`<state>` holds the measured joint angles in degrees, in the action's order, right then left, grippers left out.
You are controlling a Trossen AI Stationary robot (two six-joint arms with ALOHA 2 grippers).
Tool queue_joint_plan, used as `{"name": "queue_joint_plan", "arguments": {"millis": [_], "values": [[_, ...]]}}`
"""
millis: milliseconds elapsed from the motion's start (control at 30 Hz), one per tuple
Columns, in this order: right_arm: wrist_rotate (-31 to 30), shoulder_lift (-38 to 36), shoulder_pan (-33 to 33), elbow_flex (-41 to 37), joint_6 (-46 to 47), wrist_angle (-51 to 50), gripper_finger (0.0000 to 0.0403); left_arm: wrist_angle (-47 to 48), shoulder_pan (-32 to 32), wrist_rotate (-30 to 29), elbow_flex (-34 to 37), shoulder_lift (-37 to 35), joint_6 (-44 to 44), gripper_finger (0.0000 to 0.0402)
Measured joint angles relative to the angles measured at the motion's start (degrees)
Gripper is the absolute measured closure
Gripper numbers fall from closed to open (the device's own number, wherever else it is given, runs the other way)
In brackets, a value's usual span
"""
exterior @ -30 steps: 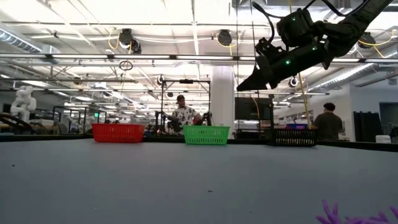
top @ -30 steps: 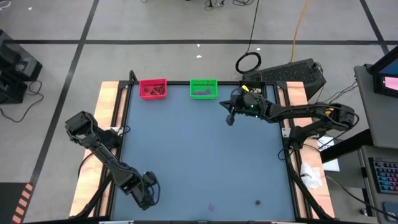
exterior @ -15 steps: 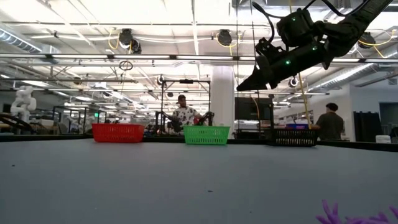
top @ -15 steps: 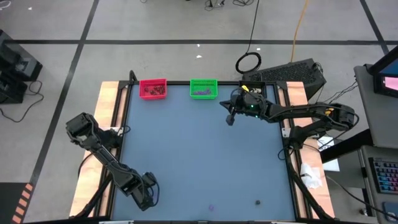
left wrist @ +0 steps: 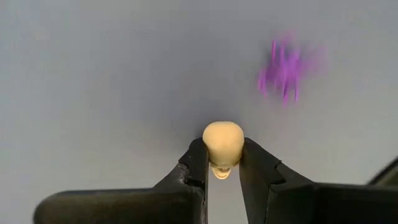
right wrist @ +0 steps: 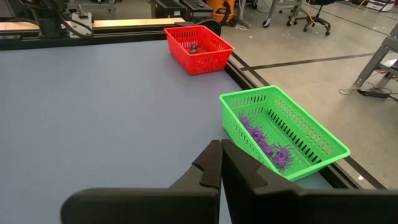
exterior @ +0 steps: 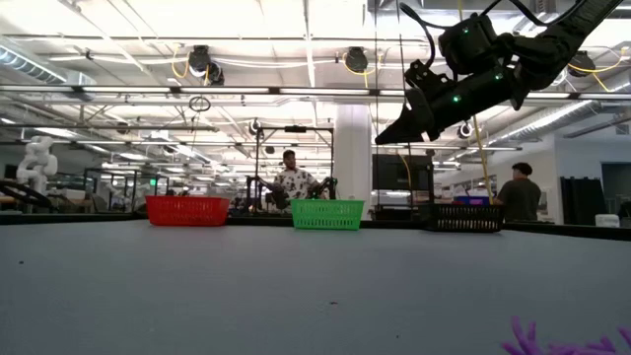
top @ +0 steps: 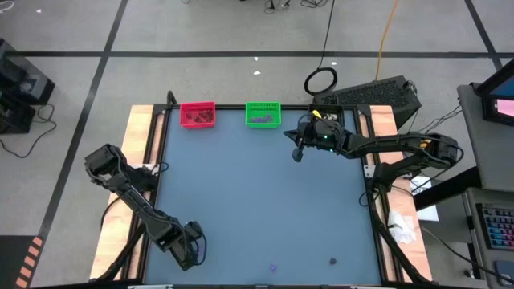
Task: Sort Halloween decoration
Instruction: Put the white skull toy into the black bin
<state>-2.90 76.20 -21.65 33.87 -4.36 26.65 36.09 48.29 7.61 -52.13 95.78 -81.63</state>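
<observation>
Gripping a small cream-white rounded trinket (left wrist: 223, 147) between its fingers, the left gripper (left wrist: 222, 163) sits near the table's front edge. A flat purple spiky trinket (left wrist: 285, 66) lies nearby; the right gripper (right wrist: 221, 163) hovers fully closed and empty.

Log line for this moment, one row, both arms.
left gripper: shut on cream skull trinket, table's near edge | right gripper: shut, empty, raised near green bin | purple trinket: loose on table

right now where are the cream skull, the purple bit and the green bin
cream skull (left wrist: 223, 144), left wrist view, its rounded crown
purple bit (left wrist: 285, 66), left wrist view, its middle
green bin (right wrist: 311, 135), right wrist view, its far wall
</observation>
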Motion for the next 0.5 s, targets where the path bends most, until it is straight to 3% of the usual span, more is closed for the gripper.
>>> {"name": "queue_joint_plan", "arguments": {"millis": [267,500], "values": [[0.0,0.0,0.0,0.0,0.2,0.0,0.0403,0.7,-8.1,-5.6,0.1,-3.6,8.8,0.0354],[0.1,0.0,0.0,0.0,-0.1,-0.4,0.0403,-0.6,-23.7,-8.0,0.1,-4.3,32.5,0.0354]]}}
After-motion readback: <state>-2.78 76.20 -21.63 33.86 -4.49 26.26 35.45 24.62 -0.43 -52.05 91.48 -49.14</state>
